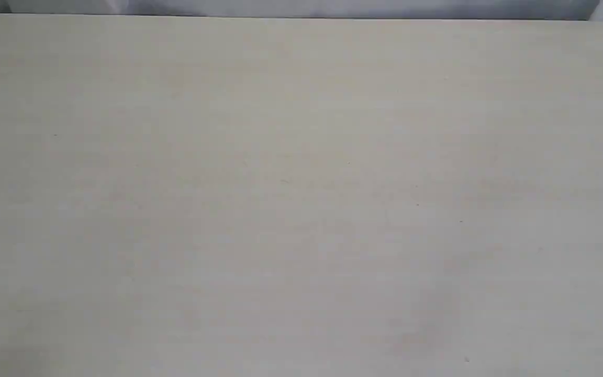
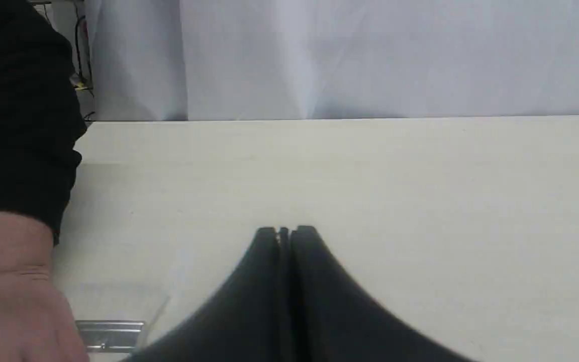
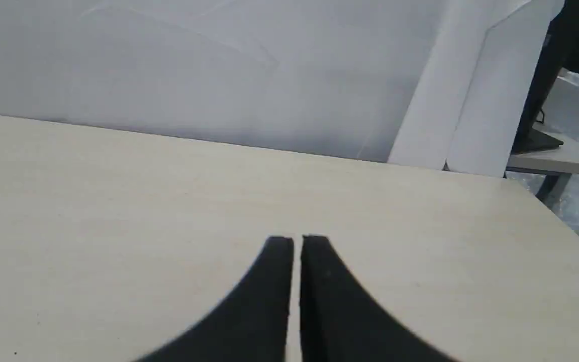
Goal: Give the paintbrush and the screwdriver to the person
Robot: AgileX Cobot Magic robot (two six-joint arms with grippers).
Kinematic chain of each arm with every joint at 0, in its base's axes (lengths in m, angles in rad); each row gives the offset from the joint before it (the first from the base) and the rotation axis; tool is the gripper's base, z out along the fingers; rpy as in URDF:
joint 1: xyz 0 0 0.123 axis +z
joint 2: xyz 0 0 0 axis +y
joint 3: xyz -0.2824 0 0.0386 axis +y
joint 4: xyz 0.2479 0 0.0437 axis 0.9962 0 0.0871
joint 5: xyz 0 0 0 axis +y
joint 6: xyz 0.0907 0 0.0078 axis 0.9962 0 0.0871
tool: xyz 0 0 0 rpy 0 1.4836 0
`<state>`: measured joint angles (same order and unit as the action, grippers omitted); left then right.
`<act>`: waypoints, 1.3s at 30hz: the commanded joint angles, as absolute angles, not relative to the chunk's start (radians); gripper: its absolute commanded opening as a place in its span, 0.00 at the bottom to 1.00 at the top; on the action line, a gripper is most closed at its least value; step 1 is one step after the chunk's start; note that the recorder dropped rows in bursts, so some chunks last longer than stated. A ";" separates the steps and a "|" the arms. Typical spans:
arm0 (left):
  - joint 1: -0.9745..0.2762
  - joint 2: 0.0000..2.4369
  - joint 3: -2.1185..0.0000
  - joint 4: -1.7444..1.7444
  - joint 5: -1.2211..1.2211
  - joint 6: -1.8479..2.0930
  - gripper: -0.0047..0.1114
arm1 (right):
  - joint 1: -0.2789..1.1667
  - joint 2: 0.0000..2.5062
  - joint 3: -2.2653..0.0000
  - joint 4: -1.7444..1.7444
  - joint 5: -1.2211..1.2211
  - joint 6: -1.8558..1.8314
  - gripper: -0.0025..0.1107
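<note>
In the left wrist view the person's bare hand, with a dark sleeve, rests on the pale table beside my left gripper. Next to that hand lies the paintbrush; only its silver ferrule and a hint of pale bristles show, and the hand hides its handle. My left gripper is shut with nothing in it, a short way from the brush. My right gripper hovers over bare tabletop, shut but for a sliver, holding nothing. The screwdriver is out of view. Neither gripper, hand nor tool appears in the exterior view.
The pale wooden table fills the exterior view, its far edge against a white backdrop. The right wrist view shows the table's corner, white panels and a dark stand on a side surface beyond it.
</note>
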<state>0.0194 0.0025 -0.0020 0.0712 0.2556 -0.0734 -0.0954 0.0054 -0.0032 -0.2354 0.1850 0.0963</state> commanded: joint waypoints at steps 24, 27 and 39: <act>0.011 0.000 0.000 0.067 0.250 -0.075 0.04 | -0.103 0.000 0.000 -0.085 0.306 -0.044 0.06; 0.011 0.000 0.000 0.067 0.250 -0.075 0.04 | -0.103 0.000 0.000 -0.091 0.342 -0.039 0.06; 0.011 0.000 0.000 0.068 0.250 -0.075 0.04 | -0.103 0.000 0.000 -0.127 0.346 0.021 0.06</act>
<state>0.0194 0.0025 -0.0020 0.0712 0.2556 -0.0734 -0.0954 0.0054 -0.0032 -0.1196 0.3423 0.0145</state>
